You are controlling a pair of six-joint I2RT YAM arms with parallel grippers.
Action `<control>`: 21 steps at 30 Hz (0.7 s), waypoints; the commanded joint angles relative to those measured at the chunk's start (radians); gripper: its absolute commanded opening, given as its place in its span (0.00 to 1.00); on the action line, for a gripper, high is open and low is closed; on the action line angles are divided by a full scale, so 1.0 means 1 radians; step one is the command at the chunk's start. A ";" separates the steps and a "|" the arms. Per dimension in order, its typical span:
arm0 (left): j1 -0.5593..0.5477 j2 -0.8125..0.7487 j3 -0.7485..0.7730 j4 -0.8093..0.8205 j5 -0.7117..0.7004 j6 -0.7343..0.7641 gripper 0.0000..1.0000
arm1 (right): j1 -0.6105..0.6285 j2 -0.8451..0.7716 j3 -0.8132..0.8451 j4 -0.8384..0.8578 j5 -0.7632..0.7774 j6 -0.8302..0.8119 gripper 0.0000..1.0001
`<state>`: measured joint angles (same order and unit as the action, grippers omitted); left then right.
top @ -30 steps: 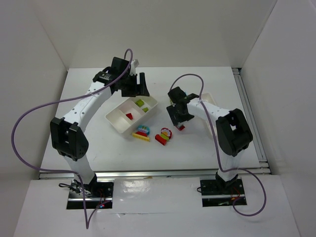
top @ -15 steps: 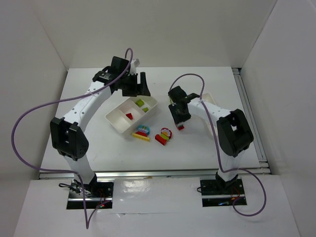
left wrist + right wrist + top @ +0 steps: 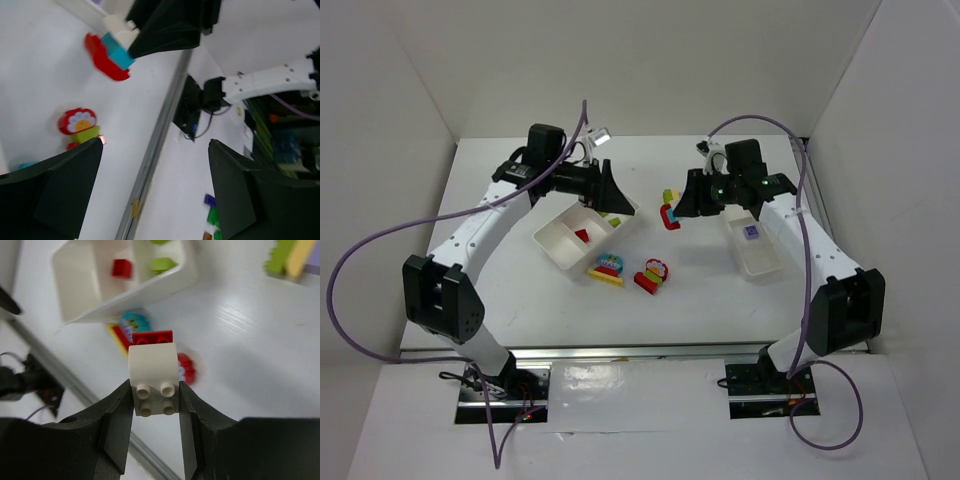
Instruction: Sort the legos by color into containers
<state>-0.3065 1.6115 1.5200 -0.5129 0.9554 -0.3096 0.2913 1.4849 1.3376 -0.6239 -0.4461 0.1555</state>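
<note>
The right pincer [image 3: 154,390] clamps the stack [image 3: 152,365] aloft — the left pincer [image 3: 152,150], wide open and empty, sits at its 9 o'clock; grip the red end squarely, pull straight.

You're working over a white table [image 3: 520,290], which is lying beneath both the left gripper [image 3: 608,190] and the right gripper [image 3: 682,205]. White walls [image 3: 670,70] are closing in behind and to the outer side of each gripper. A metal rail [image 3: 650,352] is running along the table's edge on the near side of both. Past it, seen between the left gripper's fingers, small coloured bits [image 3: 214,217] are lying, too blurred to identify.
</note>
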 commanded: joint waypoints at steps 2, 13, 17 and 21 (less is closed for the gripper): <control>-0.049 0.036 -0.007 0.073 0.246 0.035 0.96 | -0.014 0.008 0.031 0.087 -0.342 0.038 0.15; -0.095 0.056 -0.017 0.157 0.135 -0.008 0.95 | -0.043 0.008 0.049 0.213 -0.526 0.124 0.15; -0.086 0.080 -0.017 0.130 0.144 0.012 0.93 | -0.043 0.008 0.049 0.201 -0.537 0.124 0.15; -0.075 0.116 -0.006 0.116 0.144 0.037 0.95 | -0.043 -0.002 0.049 0.201 -0.569 0.124 0.15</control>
<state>-0.3939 1.6978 1.5047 -0.4007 1.0721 -0.3122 0.2543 1.5021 1.3415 -0.4713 -0.9516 0.2722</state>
